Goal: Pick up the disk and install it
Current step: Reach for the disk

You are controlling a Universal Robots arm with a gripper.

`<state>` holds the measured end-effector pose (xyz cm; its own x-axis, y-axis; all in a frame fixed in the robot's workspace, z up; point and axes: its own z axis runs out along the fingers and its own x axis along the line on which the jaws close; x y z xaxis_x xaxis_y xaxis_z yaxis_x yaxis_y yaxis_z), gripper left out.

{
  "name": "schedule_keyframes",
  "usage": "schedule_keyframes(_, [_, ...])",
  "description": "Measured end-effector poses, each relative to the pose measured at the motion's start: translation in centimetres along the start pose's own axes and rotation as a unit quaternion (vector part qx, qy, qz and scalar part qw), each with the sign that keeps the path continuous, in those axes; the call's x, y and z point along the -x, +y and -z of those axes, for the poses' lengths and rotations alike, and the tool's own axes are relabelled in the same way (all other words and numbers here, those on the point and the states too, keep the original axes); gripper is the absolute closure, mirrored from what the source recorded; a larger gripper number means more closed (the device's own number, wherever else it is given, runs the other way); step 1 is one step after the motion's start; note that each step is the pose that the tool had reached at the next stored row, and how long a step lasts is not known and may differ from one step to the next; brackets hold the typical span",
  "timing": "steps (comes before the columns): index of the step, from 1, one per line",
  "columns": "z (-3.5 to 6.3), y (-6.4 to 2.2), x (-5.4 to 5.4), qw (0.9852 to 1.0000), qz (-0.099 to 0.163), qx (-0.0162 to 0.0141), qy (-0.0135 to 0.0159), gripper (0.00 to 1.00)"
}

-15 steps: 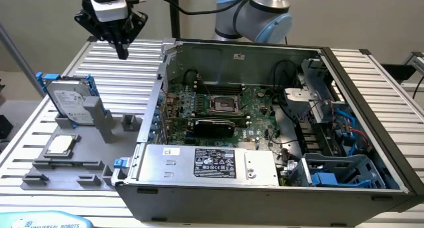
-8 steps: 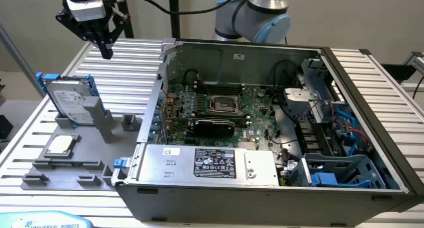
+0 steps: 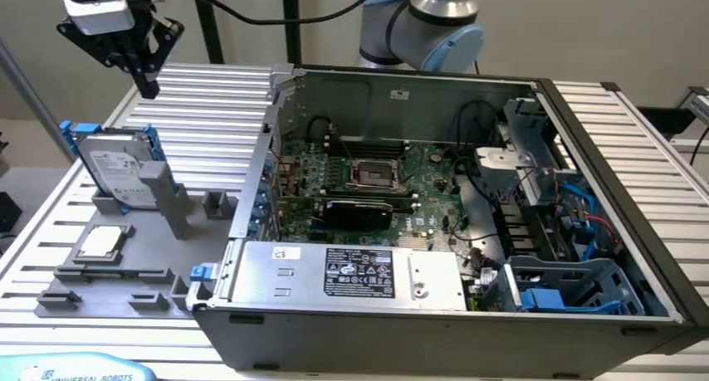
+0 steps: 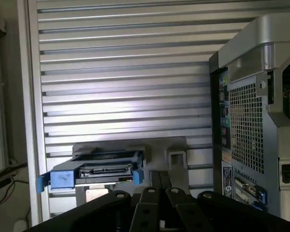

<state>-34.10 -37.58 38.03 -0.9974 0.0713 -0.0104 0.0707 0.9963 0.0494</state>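
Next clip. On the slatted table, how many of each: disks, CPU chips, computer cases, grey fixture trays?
disk: 1
CPU chip: 1
computer case: 1
grey fixture tray: 1
Total: 4

The gripper (image 3: pixel 148 88) hangs high at the exterior view's left, pointing straight down, its 2 black fingers (image 4: pixel 156 181) pressed together and empty. The silver-and-blue arm joint (image 3: pixel 440 26) bends at that view's top centre.
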Motion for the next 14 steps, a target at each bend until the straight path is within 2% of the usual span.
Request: schedule_keyframes(14, [-0.23, -0.48, -6.6, 1.0, 0.0, -0.0002, 0.0026, 0.89])
